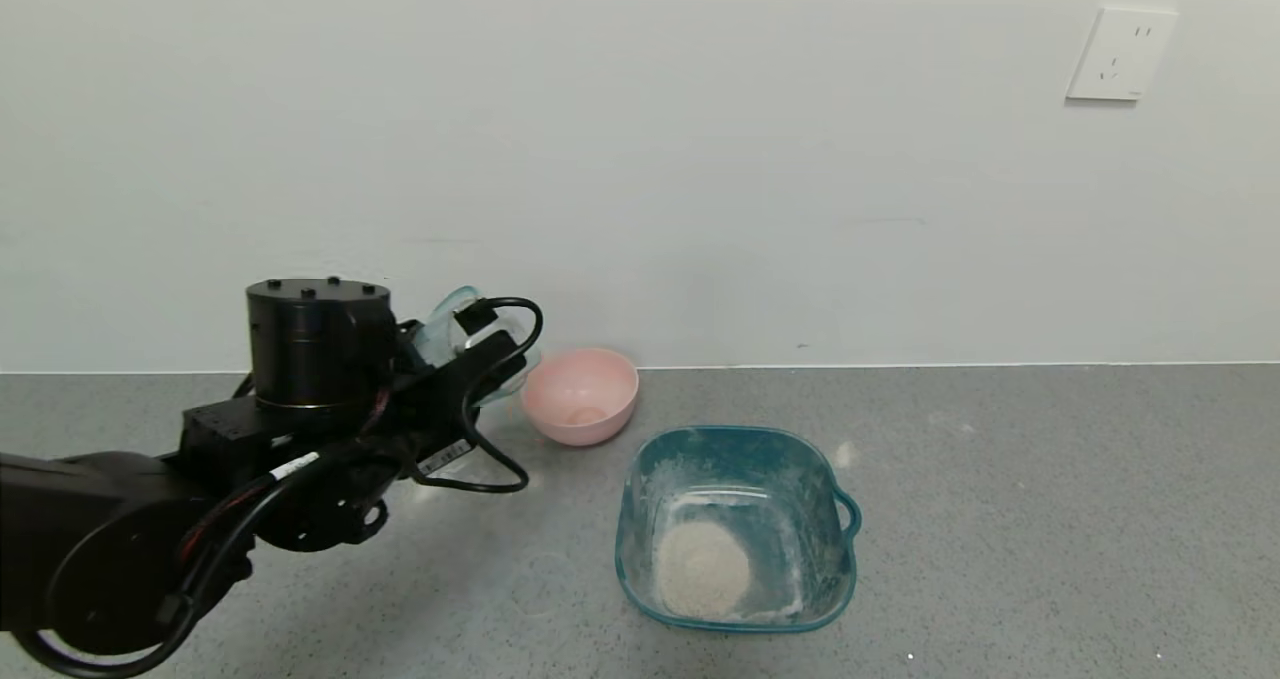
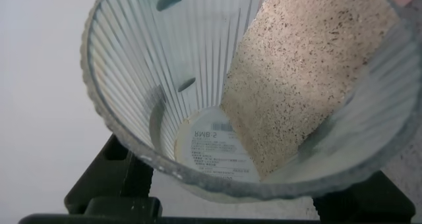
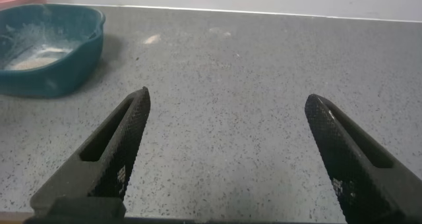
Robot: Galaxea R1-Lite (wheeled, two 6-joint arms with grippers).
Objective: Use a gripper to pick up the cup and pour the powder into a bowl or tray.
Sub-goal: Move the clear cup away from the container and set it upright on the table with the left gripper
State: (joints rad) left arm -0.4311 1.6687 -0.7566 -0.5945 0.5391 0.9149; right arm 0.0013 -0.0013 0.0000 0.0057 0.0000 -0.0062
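**Op A:** I've got the left gripper (image 1: 480,354) clamped on the cup (image 1: 470,339), fingers pressing its ribbed wall from either side. It hangs above the desk (image 1: 1000,479), tilted, next to the pink bowl (image 1: 581,395) and well back from the teal basin (image 1: 738,527).

**Op B:** Anything in it? The basin already has a mound of powder (image 1: 702,567) in its near-left corner.

**Op A:** In the left wrist view the cup (image 2: 244,92) still holds a good deal of powder. I see the label through the base and speckled powder covering part of it. So I judge the pour not done, and the step after it is putting the cup down.

**Op B:** How would you do it well?

**Op A:** Roll the wrist until the cup stands upright before lowering it, so the base meets the desk flat. I'd choose bare desk to the left of the pink bowl, staying clear of its rim. Come down slowly, and only let go once the base is seated; a ribbed plastic tumbler this light tips easily.

**Op B:** And the right gripper (image 3: 224,141)?

**Op A:** Parked well above the desk, to the right of the basin (image 3: 49,53), fingers spread wide with nothing between them. I'd leave it there.
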